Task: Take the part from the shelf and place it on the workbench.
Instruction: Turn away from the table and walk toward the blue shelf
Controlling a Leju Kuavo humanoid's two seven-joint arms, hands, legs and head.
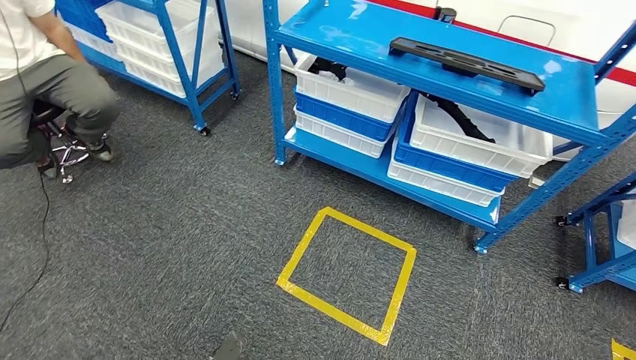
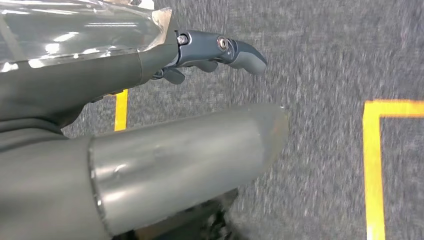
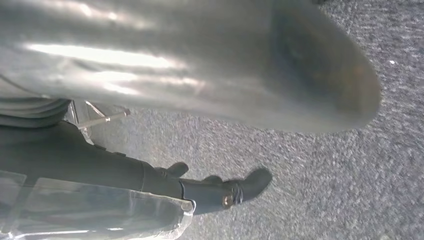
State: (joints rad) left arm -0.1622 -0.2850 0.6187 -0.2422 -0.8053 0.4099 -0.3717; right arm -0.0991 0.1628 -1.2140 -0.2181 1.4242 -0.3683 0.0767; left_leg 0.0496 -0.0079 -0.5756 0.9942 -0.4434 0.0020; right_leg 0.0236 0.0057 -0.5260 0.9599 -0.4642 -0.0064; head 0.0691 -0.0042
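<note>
Two hands: the left hand (image 2: 150, 100) and the right hand (image 3: 165, 125) are hanging over the grey carpet (image 1: 187, 247).
Left hand: it is holding nothing, and its dark fingers (image 2: 220, 50) are sticking out apart from the thick thumb.
Right hand: it is holding nothing too, and its dark fingers (image 3: 225, 192) are reaching out away from the thumb.
Part: a long flat black part (image 1: 465, 64) is lying on the top board of the blue shelf (image 1: 450, 82), well apart from both hands.
Bins: white and blue bins (image 1: 352, 101) are sitting stacked on the lower board of that shelf, and black things are poking out of the top ones.
Floor mark: a yellow tape square (image 1: 349, 274) is sticking to the carpet just in front of the shelf.
Other shelf: a second blue shelf (image 1: 187, 60) with white bins is standing far off on the left side.
Person: a person in grey trousers (image 1: 52, 97) is sitting on a rolling stool near that shelf.
</note>
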